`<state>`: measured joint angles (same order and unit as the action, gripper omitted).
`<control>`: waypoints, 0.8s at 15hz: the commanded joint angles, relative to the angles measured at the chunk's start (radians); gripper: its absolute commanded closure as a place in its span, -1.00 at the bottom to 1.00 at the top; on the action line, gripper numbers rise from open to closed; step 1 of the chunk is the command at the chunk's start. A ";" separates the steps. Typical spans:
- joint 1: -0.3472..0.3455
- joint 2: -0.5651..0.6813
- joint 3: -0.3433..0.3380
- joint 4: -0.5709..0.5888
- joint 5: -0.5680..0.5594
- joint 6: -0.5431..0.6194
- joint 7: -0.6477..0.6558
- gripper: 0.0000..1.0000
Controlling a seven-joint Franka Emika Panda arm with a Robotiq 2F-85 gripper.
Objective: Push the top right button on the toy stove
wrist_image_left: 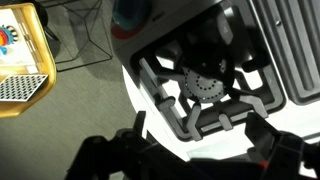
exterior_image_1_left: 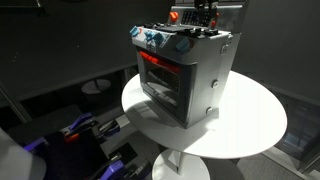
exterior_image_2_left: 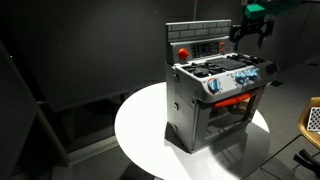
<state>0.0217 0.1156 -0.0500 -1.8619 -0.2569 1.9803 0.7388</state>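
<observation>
The toy stove (exterior_image_1_left: pixel 190 75) (exterior_image_2_left: pixel 215 95) is a boxy silver-grey oven with a red door handle, standing on a round white table (exterior_image_1_left: pixel 250 125) (exterior_image_2_left: pixel 145 130). Blue and red knobs (exterior_image_1_left: pixel 152 38) (exterior_image_2_left: pixel 240 80) line its front. Its grey back control panel (exterior_image_2_left: pixel 205 47) has a round red button (exterior_image_2_left: pixel 183 52) (exterior_image_1_left: pixel 175 17). My gripper (exterior_image_1_left: pixel 205 14) (exterior_image_2_left: pixel 251 32) hangs just above the stove's back corner, apart from the panel. In the wrist view my gripper (wrist_image_left: pixel 200 140) is open and empty over a black burner grate (wrist_image_left: pixel 205 85).
Dark clutter with blue and red parts (exterior_image_1_left: pixel 80 130) lies below the table's edge. A small round stand (exterior_image_1_left: pixel 97 87) is behind. A yellow box with a checkered board (wrist_image_left: pixel 20 65) (exterior_image_2_left: pixel 312 120) sits on a stand beside the table, with cables nearby.
</observation>
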 commanded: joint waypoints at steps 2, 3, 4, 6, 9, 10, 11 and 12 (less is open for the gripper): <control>-0.003 -0.091 0.022 -0.037 0.084 -0.145 -0.171 -1.00; -0.003 -0.109 0.026 -0.042 0.099 -0.178 -0.205 -1.00; -0.001 -0.128 0.030 -0.049 0.105 -0.208 -0.232 -1.00; 0.001 -0.174 0.040 -0.072 0.100 -0.259 -0.282 -1.00; 0.004 -0.247 0.057 -0.115 0.089 -0.305 -0.344 -1.00; 0.004 -0.272 0.064 -0.131 0.088 -0.313 -0.361 -1.00; 0.005 -0.300 0.069 -0.151 0.090 -0.316 -0.378 -1.00; 0.004 -0.326 0.075 -0.170 0.091 -0.309 -0.388 -1.00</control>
<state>0.0282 -0.1175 0.0114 -1.9629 -0.1750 1.6763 0.4040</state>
